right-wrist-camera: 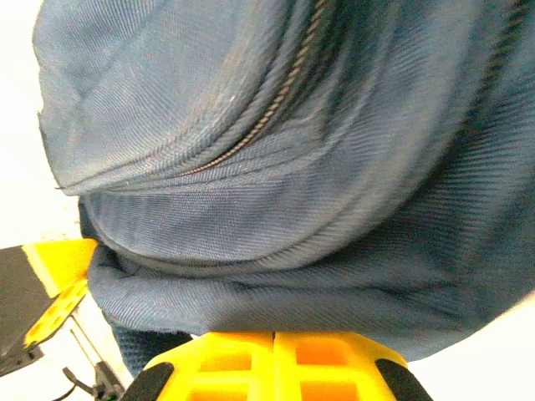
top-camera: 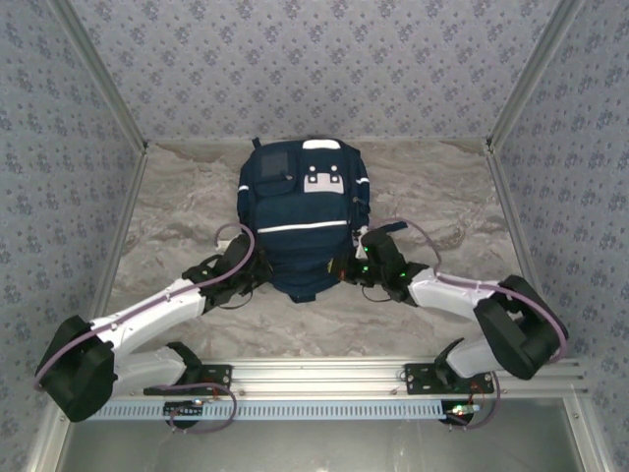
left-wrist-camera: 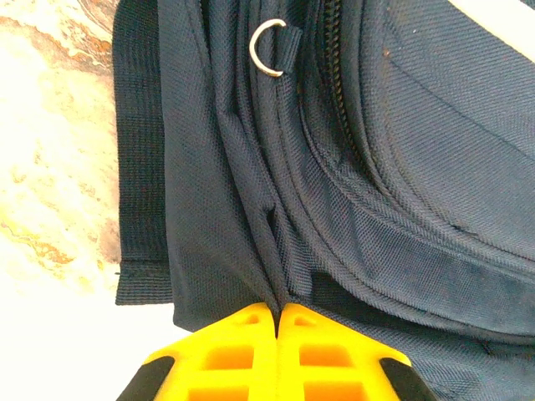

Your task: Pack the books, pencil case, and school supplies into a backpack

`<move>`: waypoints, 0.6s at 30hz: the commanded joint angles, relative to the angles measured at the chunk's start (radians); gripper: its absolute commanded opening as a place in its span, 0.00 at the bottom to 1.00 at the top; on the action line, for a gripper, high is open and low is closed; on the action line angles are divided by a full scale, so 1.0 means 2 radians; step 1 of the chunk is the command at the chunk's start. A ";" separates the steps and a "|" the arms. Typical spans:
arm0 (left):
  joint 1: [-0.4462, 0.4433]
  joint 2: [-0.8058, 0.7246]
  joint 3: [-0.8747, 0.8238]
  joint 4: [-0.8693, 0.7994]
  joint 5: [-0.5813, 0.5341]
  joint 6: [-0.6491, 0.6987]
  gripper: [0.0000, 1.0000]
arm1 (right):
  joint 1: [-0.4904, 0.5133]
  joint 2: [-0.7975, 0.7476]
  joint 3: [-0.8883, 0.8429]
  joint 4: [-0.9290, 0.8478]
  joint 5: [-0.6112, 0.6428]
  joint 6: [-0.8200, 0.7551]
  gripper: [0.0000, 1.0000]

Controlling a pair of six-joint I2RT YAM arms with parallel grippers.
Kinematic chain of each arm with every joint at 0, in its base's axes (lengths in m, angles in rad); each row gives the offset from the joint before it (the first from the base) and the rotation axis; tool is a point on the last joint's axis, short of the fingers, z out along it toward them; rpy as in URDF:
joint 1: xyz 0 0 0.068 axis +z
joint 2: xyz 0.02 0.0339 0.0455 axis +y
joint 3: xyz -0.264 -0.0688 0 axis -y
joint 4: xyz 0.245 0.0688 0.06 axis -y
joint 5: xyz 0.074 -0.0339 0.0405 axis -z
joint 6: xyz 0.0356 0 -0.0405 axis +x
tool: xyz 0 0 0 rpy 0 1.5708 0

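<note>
The navy backpack (top-camera: 300, 211) lies flat in the middle of the table, white stripe and patch facing up. My left gripper (top-camera: 257, 270) is at its lower left side, shut, with a fold of the backpack fabric (left-wrist-camera: 251, 209) pinched between the yellow fingertips (left-wrist-camera: 251, 334). On the lower right side, my right gripper (top-camera: 346, 265) is shut too. Its tips (right-wrist-camera: 273, 336) meet at the bottom fold of the backpack (right-wrist-camera: 251, 251), which hangs over them. The books, pencil case and school supplies are out of view.
A marbled table top (top-camera: 177, 197) lies around the bag, with patterned walls on three sides. A metal D-ring (left-wrist-camera: 269, 48) and closed zipper lines (right-wrist-camera: 284, 92) run across the fabric. A yellow and black part (right-wrist-camera: 50, 276) shows at the left of the right wrist view.
</note>
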 commanded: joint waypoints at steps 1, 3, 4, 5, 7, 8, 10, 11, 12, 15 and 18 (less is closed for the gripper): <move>0.007 -0.011 -0.003 -0.005 -0.015 0.015 0.00 | -0.024 -0.028 -0.014 -0.002 -0.011 0.019 0.00; 0.008 -0.011 -0.004 -0.004 -0.015 0.016 0.00 | -0.034 -0.037 -0.014 -0.017 -0.020 0.014 0.00; 0.008 -0.011 -0.004 -0.005 -0.016 0.017 0.00 | -0.040 -0.038 -0.012 -0.025 -0.024 0.009 0.00; 0.008 -0.011 -0.004 -0.006 -0.016 0.018 0.00 | -0.045 -0.036 -0.010 -0.034 -0.028 0.002 0.00; 0.008 -0.013 -0.003 -0.007 -0.016 0.019 0.00 | -0.057 -0.030 -0.003 -0.053 -0.038 -0.014 0.00; 0.008 -0.013 -0.003 -0.008 -0.016 0.019 0.00 | -0.061 -0.028 0.002 -0.066 -0.041 -0.031 0.00; 0.008 -0.014 -0.002 -0.010 -0.015 0.019 0.00 | -0.059 -0.027 0.019 -0.094 -0.030 -0.074 0.00; 0.008 -0.015 -0.001 -0.010 -0.014 0.019 0.00 | -0.056 -0.025 0.022 -0.097 -0.037 -0.082 0.03; 0.008 -0.016 0.000 -0.010 -0.013 0.020 0.00 | -0.052 -0.026 0.025 -0.099 -0.041 -0.084 0.13; 0.008 -0.018 0.002 -0.012 -0.010 0.022 0.00 | -0.022 -0.032 0.033 -0.104 -0.024 -0.074 0.35; 0.007 -0.017 0.007 -0.014 -0.010 0.024 0.00 | 0.012 -0.033 0.056 -0.138 0.012 -0.073 0.50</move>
